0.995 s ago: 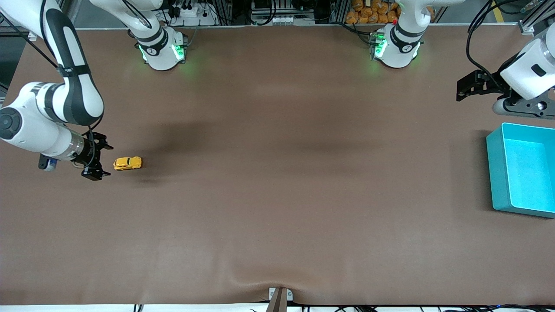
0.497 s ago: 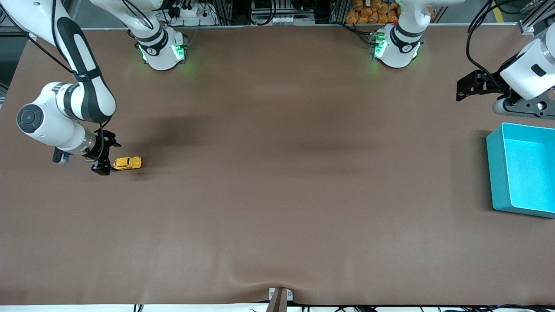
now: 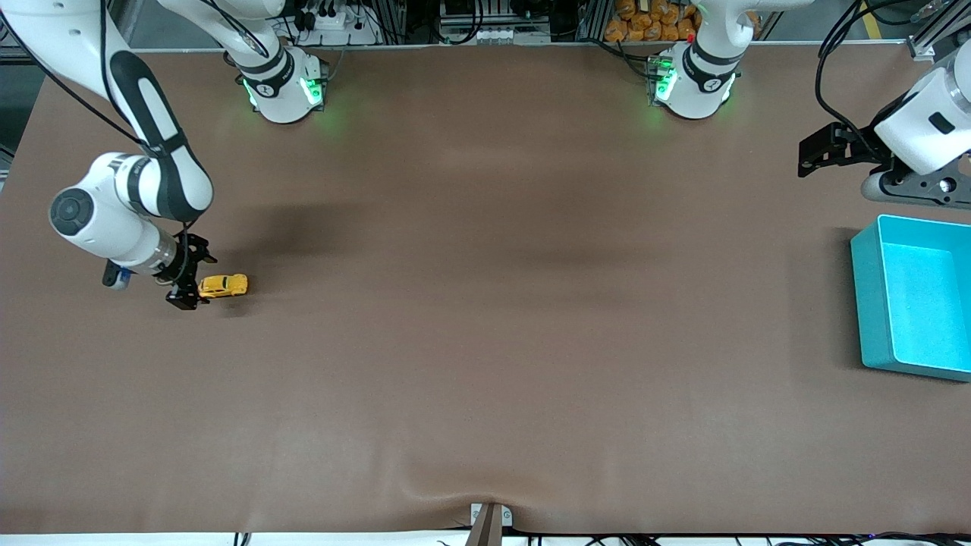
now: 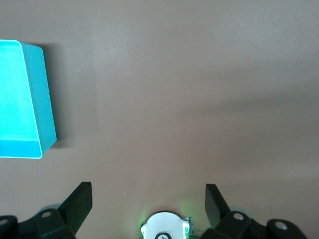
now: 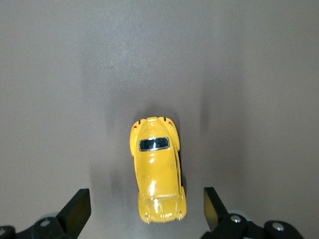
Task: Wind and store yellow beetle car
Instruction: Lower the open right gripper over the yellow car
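The yellow beetle car [image 3: 223, 285] stands on the brown table toward the right arm's end. In the right wrist view the car [image 5: 157, 169] lies lengthwise, and one end of it sits below my open fingers without touching them. My right gripper [image 3: 193, 279] is low at the car's end that faces the table edge, open and empty; it also shows in the right wrist view [image 5: 145, 200]. My left gripper [image 3: 807, 155] waits open and empty above the table beside the teal bin [image 3: 865, 303]. It also shows in the left wrist view [image 4: 147, 195], as does the bin [image 4: 42, 99].
The two arm bases [image 3: 284, 87] [image 3: 692, 80] stand along the table's edge farthest from the front camera. A small clamp [image 3: 489, 519] sits at the edge nearest that camera. The teal bin holds nothing that I can see.
My right gripper has moved in toward the car, from a short way off it to above its end. The car and the left arm have not moved.
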Robot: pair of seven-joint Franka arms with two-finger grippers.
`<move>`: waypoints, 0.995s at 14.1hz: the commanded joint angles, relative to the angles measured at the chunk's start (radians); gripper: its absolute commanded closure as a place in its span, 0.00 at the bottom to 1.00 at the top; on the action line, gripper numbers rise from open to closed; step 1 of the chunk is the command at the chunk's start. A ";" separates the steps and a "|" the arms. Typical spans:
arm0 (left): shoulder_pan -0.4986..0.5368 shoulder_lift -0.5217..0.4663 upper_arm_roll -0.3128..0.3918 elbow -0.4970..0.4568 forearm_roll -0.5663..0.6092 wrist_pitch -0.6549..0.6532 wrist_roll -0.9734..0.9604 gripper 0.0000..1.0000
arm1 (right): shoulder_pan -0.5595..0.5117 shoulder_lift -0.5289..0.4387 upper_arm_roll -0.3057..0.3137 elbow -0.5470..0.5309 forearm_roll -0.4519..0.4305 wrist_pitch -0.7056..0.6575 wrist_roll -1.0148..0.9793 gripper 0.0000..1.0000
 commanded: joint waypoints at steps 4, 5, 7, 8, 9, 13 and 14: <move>0.002 -0.004 -0.001 0.006 -0.051 -0.003 -0.049 0.00 | -0.016 0.017 0.012 -0.016 0.003 0.021 -0.003 0.01; 0.007 -0.004 -0.001 0.006 -0.051 -0.003 -0.049 0.00 | -0.016 0.012 0.012 -0.019 0.003 0.019 -0.006 0.02; 0.006 -0.004 0.000 0.006 -0.054 -0.003 -0.052 0.00 | -0.016 0.009 0.012 -0.033 0.003 0.024 -0.009 0.06; 0.004 -0.004 0.000 0.005 -0.054 -0.003 -0.055 0.00 | -0.017 0.011 0.012 -0.035 0.003 0.024 -0.010 0.08; 0.002 -0.004 -0.001 0.005 -0.054 -0.004 -0.056 0.00 | -0.017 0.011 0.012 -0.035 0.001 0.024 -0.017 0.10; 0.004 -0.004 -0.001 0.005 -0.056 -0.004 -0.056 0.00 | -0.020 0.008 0.012 -0.050 0.001 0.038 -0.023 0.23; 0.004 -0.004 -0.001 0.005 -0.054 -0.004 -0.056 0.00 | -0.020 0.009 0.012 -0.052 0.003 0.041 -0.023 0.30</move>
